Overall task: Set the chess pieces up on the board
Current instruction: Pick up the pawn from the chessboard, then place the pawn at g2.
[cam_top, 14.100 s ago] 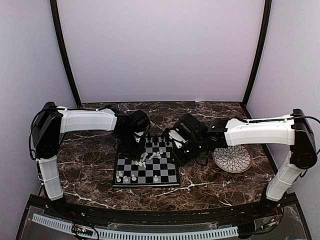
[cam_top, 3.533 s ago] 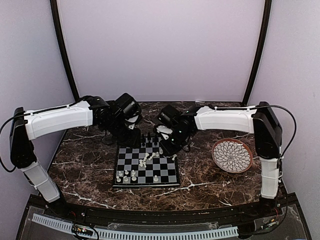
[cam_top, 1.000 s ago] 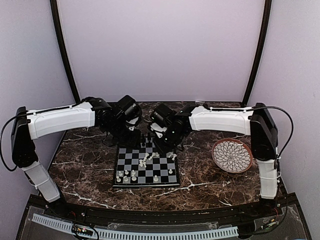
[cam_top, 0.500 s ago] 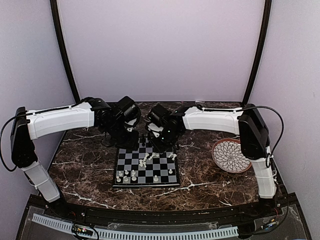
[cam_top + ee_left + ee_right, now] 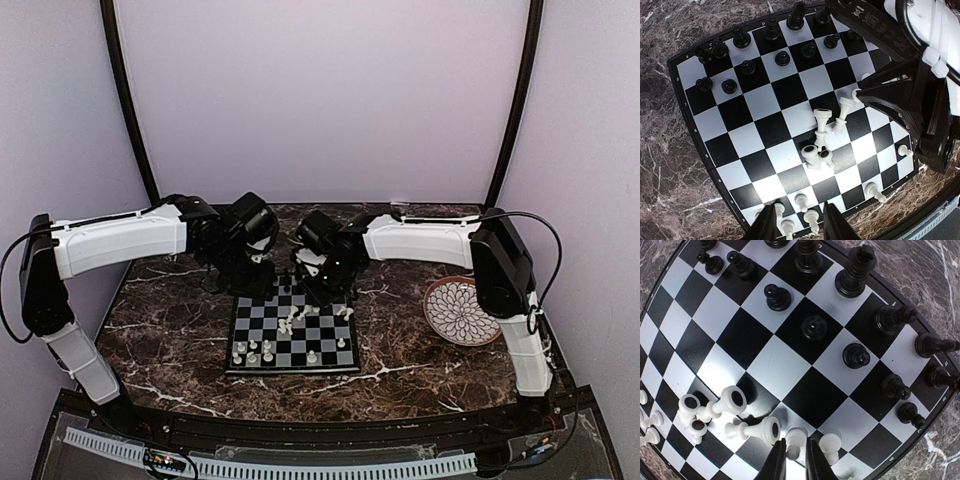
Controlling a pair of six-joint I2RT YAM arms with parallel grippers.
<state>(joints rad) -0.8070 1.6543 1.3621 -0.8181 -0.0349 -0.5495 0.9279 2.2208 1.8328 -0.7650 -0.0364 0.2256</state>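
Here, the board (image 5: pixel 292 371) sits mid-worktop (image 5: pixel 170 325), black chess pieces (image 5: pixel 813 328) ranked, white ones (image 5: pixel 821 142) toppled centrally.
Right fingers (image 5: pixel 776 460) nearly closed around a white pawn (image 5: pixel 796 438), grip unclear; left fingers (image 5: pixel 765 227) spread; plate (image 5: pixel 463 312) right; rim lettering illegible.

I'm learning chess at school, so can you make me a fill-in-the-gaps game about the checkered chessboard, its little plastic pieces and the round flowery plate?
1. The small plastic chess pieces lying toppled in the middle of the square black-and-light checkered chessboard are ___.
2. The round petal-patterned plate with a brown rim sits on the dark marble table to the chessboard's ___.
3. The upright pieces lined along the chessboard's far edge are ___.
Missing words: white, right, black.
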